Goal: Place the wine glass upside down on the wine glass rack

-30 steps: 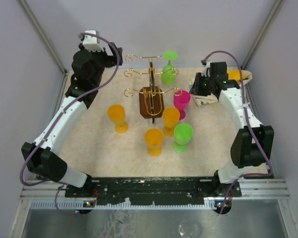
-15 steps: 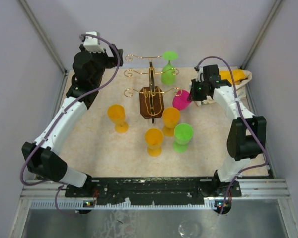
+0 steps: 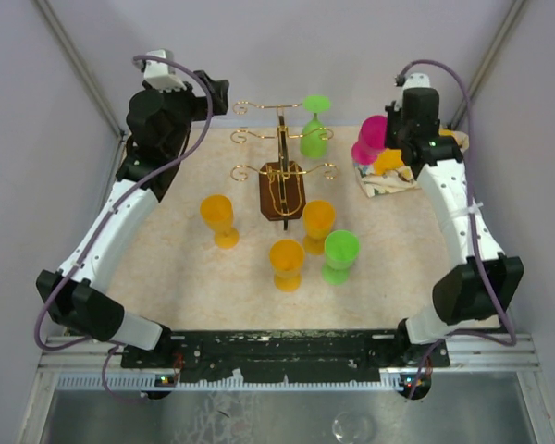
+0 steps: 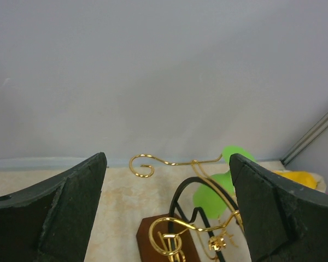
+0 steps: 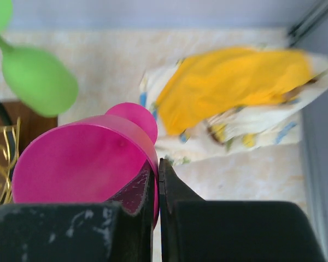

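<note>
The gold wire wine glass rack stands on its dark brown base at the back middle of the table; it also shows in the left wrist view. A green wine glass hangs upside down on its right side. My right gripper is shut on the rim of a pink wine glass and holds it lifted, tilted, to the right of the rack. In the right wrist view its fingers pinch the pink wall. My left gripper is open and empty, raised at the rack's left.
Three orange glasses and a green glass stand upright in front of the rack. A yellow and white cloth lies at the back right, under the pink glass. Grey walls enclose the table.
My right gripper closed on the pink glass, lifted it off the table and carried it back and to the right, tilting it. The left arm shifted slightly back.
</note>
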`<act>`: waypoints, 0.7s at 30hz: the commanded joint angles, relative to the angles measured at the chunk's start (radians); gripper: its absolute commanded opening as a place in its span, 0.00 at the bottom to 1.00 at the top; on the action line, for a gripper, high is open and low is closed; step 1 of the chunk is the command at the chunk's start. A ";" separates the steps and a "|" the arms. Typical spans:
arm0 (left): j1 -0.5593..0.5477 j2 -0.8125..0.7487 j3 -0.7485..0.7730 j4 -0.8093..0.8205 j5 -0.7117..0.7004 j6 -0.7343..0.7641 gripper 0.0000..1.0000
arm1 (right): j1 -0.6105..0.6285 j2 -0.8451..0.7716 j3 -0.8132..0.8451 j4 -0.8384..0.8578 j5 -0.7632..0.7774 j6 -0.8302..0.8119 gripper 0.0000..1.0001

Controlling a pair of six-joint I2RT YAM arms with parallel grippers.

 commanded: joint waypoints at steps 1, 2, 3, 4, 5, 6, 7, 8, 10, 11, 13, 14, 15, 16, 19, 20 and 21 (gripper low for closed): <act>0.003 0.001 0.094 -0.053 -0.042 -0.194 1.00 | 0.006 -0.158 0.011 0.298 0.178 -0.092 0.00; 0.003 0.007 0.111 -0.076 -0.053 -0.240 0.99 | 0.006 -0.182 -0.016 0.372 0.158 -0.101 0.00; 0.003 0.015 0.132 -0.108 -0.064 -0.286 0.99 | 0.006 -0.210 -0.042 0.448 0.127 -0.108 0.00; 0.004 0.029 0.157 -0.144 -0.068 -0.329 0.99 | 0.006 -0.226 -0.074 0.523 0.091 -0.108 0.00; 0.003 0.042 0.192 -0.182 -0.069 -0.376 0.99 | 0.005 -0.240 -0.099 0.603 0.048 -0.099 0.00; 0.003 0.055 0.221 -0.225 -0.071 -0.429 0.99 | 0.005 -0.250 -0.126 0.684 0.008 -0.082 0.00; 0.004 0.066 0.244 -0.267 -0.068 -0.488 0.99 | 0.006 -0.257 -0.147 0.784 -0.039 -0.058 0.00; 0.005 0.074 0.258 -0.299 -0.057 -0.552 0.99 | 0.008 -0.259 -0.169 0.862 -0.085 -0.033 0.00; 0.006 0.080 0.262 -0.322 -0.017 -0.669 0.99 | 0.025 -0.249 -0.195 0.988 -0.160 0.016 0.00; 0.006 0.076 0.254 -0.326 -0.001 -0.734 0.98 | 0.055 -0.239 -0.199 1.036 -0.176 0.009 0.00; 0.006 0.067 0.228 -0.319 0.023 -0.856 0.94 | 0.122 -0.218 -0.210 1.121 -0.189 -0.037 0.00; 0.008 0.058 0.202 -0.300 0.035 -0.920 0.92 | 0.154 -0.206 -0.219 1.167 -0.191 -0.065 0.00; 0.009 0.042 0.167 -0.266 0.046 -0.987 0.89 | 0.189 -0.190 -0.230 1.221 -0.196 -0.090 0.00; 0.009 0.025 0.121 -0.216 0.058 -1.048 0.86 | 0.215 -0.174 -0.240 1.273 -0.203 -0.106 0.00; 0.011 -0.004 0.067 -0.178 0.063 -1.173 0.82 | 0.268 -0.128 -0.257 1.390 -0.210 -0.117 0.00; 0.011 -0.011 0.064 -0.181 0.059 -1.203 0.83 | 0.284 -0.113 -0.261 1.425 -0.210 -0.123 0.00; 0.011 -0.022 0.052 -0.179 0.053 -1.243 0.83 | 0.304 -0.100 -0.264 1.462 -0.210 -0.139 0.00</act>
